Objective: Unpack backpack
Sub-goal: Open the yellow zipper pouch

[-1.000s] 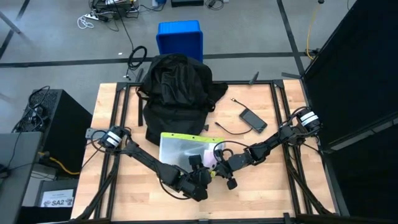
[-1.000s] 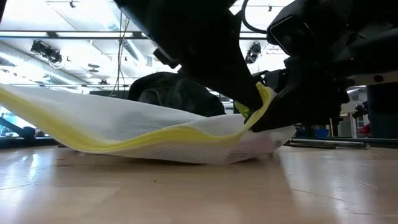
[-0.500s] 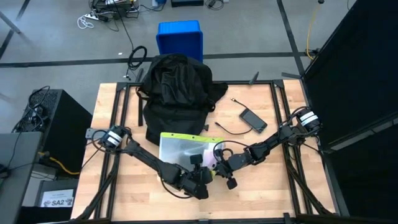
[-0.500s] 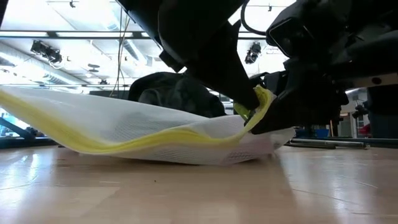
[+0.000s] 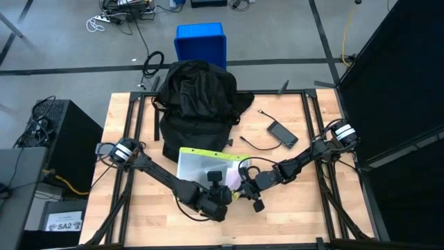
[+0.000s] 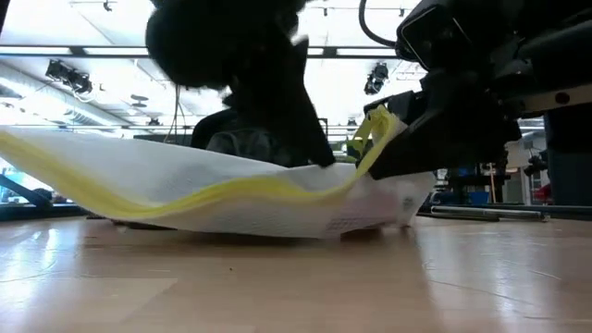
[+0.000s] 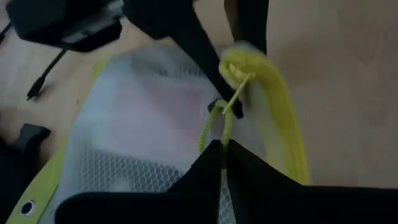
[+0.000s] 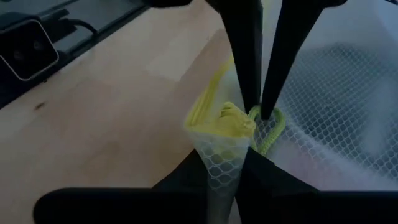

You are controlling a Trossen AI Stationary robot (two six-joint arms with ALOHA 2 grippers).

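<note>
high view shows the backpack [image 5: 195, 104] at the table's [image 5: 291, 208] 12 o'clock edge, well apart from both grippers, which meet over a white mesh pouch [image 5: 205, 169] toward 6 o'clock. right gripper [image 8: 229, 163] pinches the pouch's yellow-edged corner, while left gripper [image 7: 224, 149], fingers pressed together, holds its yellow cord [image 7: 219, 118].

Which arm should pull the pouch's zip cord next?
Left, probably. Its gripper is shut on the yellow cord, while the right gripper pinches the mesh pouch corner, anchoring it.
</note>
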